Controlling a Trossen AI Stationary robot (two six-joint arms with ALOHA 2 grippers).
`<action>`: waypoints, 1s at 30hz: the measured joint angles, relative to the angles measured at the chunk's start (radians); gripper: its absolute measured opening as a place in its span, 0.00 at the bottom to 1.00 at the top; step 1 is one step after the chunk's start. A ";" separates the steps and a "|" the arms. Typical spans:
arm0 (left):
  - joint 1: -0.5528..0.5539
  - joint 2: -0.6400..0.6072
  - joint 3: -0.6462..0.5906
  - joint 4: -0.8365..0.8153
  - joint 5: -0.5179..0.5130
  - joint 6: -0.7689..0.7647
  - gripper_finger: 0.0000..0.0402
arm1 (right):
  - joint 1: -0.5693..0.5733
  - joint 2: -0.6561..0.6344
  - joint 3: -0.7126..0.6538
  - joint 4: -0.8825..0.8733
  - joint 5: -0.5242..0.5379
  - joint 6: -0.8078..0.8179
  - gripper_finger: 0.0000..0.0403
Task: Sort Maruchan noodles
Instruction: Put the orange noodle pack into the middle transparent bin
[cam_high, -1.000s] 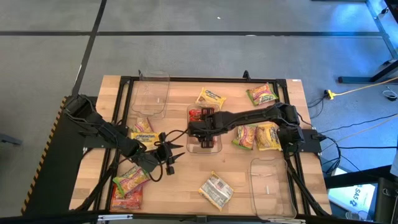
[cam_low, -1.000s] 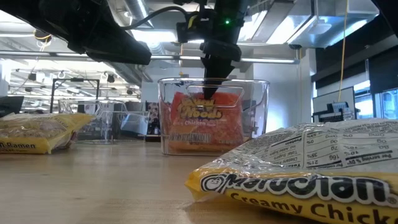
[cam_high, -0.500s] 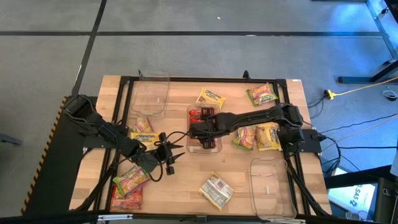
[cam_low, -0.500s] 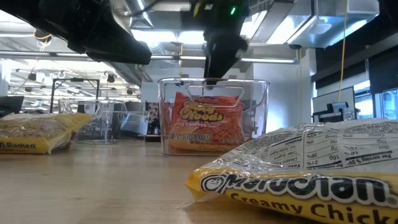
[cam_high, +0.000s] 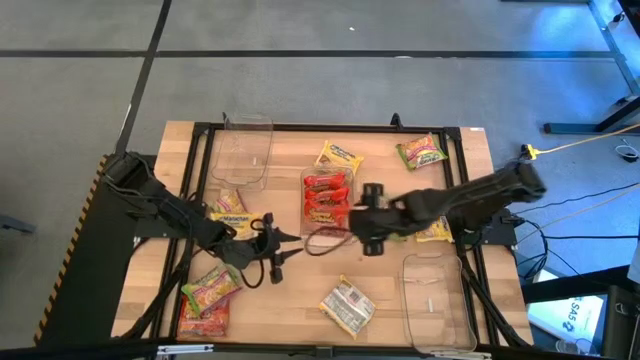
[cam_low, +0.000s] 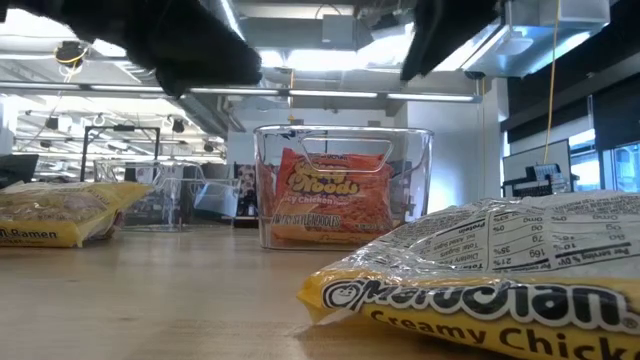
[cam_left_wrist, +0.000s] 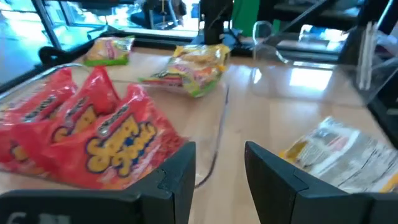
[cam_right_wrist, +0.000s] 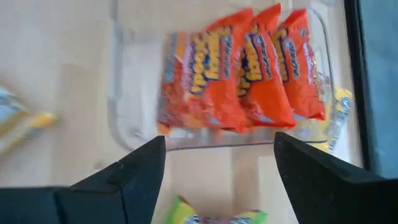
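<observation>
Three red Maruchan packets (cam_high: 326, 195) stand on edge, side by side, in the clear middle tray (cam_high: 330, 240); they show in the right wrist view (cam_right_wrist: 249, 74), the low view (cam_low: 335, 195) and the left wrist view (cam_left_wrist: 87, 140). My right gripper (cam_high: 362, 222) (cam_right_wrist: 217, 171) hangs open above the table just right of that tray, holding nothing. My left gripper (cam_high: 280, 245) (cam_left_wrist: 221, 168) is part open and well above the table, just left of the tray's near end. Other yellow, green and red packets lie flat around the table.
A clear tray (cam_high: 243, 150) sits far left, another (cam_high: 435, 295) near right. Loose packets: yellow (cam_high: 338, 155), green (cam_high: 420, 150), two under my right arm (cam_high: 432, 230), yellow (cam_high: 230, 218), green (cam_high: 210, 288), red (cam_high: 203, 320), yellow (cam_high: 347, 305) (cam_low: 480, 275). A dark cable (cam_high: 320, 245) crosses by the tray.
My right gripper has risen out of the middle tray, away from the red packet it was on, and drawn back toward the table's right edge. The red packet has stayed standing in the tray with the others.
</observation>
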 joint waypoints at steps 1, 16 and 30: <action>-0.002 0.000 0.014 -0.006 0.003 -0.004 0.33 | 0.016 -0.042 -0.043 0.035 -0.003 0.012 0.68; -0.203 0.121 0.516 -0.721 0.197 -0.581 0.32 | 0.331 -0.205 -0.332 0.538 -0.088 0.178 0.68; -0.526 0.198 0.584 -1.114 0.574 -1.841 0.32 | 0.440 -0.078 -0.332 0.765 -0.109 0.259 0.68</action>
